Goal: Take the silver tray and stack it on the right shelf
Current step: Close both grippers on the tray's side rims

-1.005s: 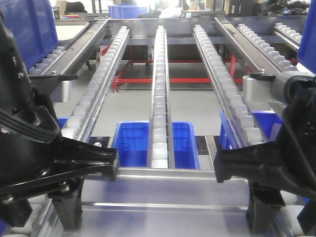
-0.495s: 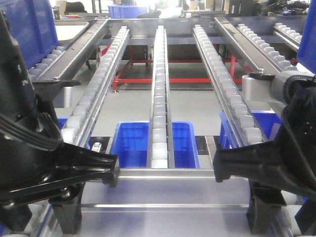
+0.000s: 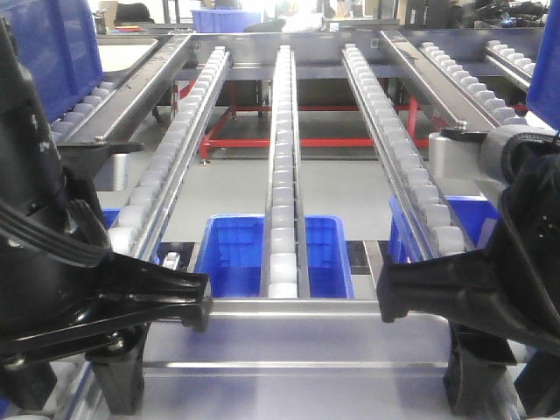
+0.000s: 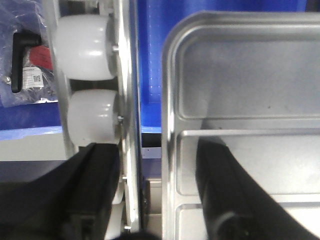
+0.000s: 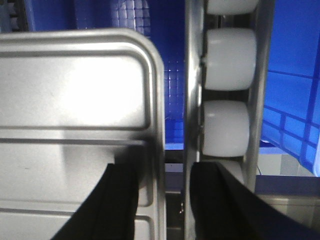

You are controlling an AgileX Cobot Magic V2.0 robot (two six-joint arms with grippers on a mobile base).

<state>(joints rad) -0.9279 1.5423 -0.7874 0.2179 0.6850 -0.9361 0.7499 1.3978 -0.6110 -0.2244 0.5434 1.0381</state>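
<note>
Tray between two spread grippers at the near end of the shelf
The tray (image 4: 240, 75) lies level across the bottom of the front view, its far rim just before the blue bins (image 3: 234, 254). The left gripper (image 4: 156, 160) is released: one finger over the tray floor, the other outside over the rollers (image 4: 87, 45), the left rim in the gap between them. The right gripper (image 5: 167, 172) is spread the same way across the right rim, inner finger close to it, outer finger over the roller rail. The shelf (image 3: 282, 149) lanes run away beyond. What bears the tray is hidden
</note>
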